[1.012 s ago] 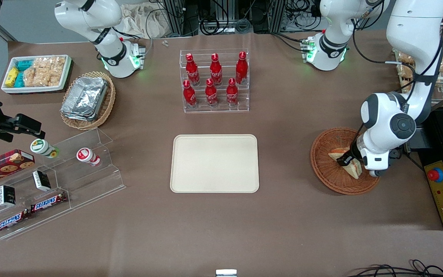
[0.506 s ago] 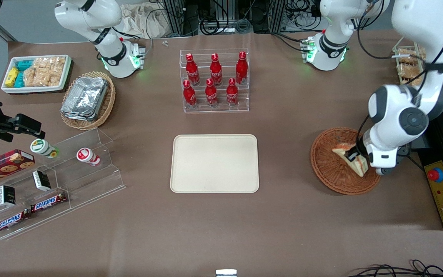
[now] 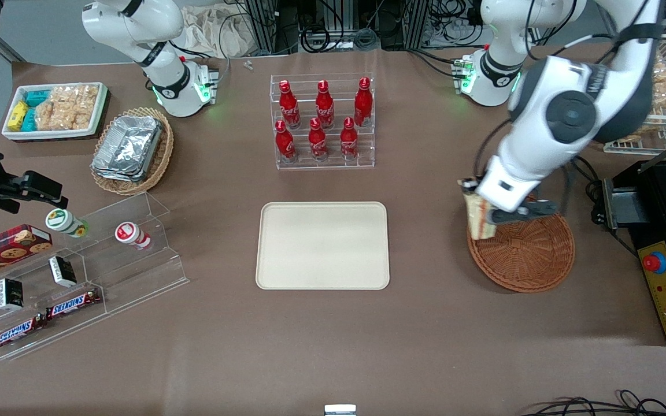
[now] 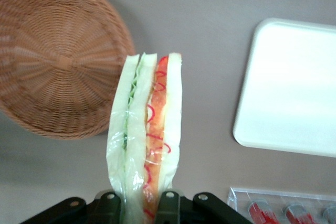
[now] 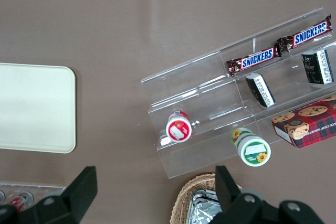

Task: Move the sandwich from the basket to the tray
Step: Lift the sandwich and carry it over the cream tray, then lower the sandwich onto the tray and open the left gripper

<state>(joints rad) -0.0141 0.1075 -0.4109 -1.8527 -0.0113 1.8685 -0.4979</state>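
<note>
Left wrist view: end effector (image 4: 142, 203) clamped on the sandwich (image 4: 147, 135), one finger (image 4: 169, 203) on each bread face, filling edge toward the camera, long axis running straight out from the fingers. Front view: sandwich (image 3: 479, 216) is airborne over the basket (image 3: 526, 254) rim on the edge nearest the tray (image 3: 322, 245). Basket looks empty. Tray lies sideways toward the parked arm's end of the counter (image 3: 425, 335), gap of bare counter between. Judgement: carry phase, lateral traverse next.
</note>
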